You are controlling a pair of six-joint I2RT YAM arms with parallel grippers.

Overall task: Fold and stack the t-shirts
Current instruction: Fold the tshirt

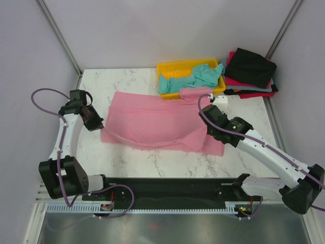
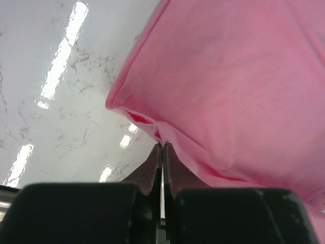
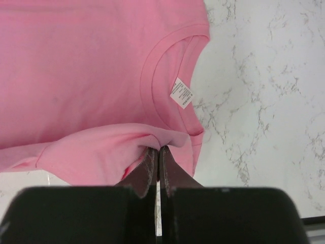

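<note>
Top external view shows the pink tee (image 1: 152,122) lying across the middle of the table (image 1: 101,84), stretched between the two arms. The left gripper (image 1: 99,124) is at the shirt's left end, and from its wrist camera I can see both fingers pressed tight together, pinching a folded corner of pink cloth right at their tips. The rest of the shirt runs away ahead of that hand and to its right, with bare marble on its left. The right gripper (image 1: 205,134) is at the opposite end, near the front right corner of the shirt. It too is clamped on pink fabric, with a raised fold bunched just in front of its closed fingers. Just beyond that fold, in the right wrist view, the collar (image 3: 152,66) lies open with a small white label (image 3: 181,92) inside it. The shirt body spreads ahead and to the left of the hand, and marble shows on its right. Farther out past the right gripper stands a yellow tray (image 1: 167,67) with the teal tee (image 1: 190,79) heaped in it, one end hanging over the rim toward the pink shirt. Beyond that hand and off to its right, the black tee (image 1: 251,66) lies folded on top of the red tee (image 1: 254,93) at the table's far corner.
</note>
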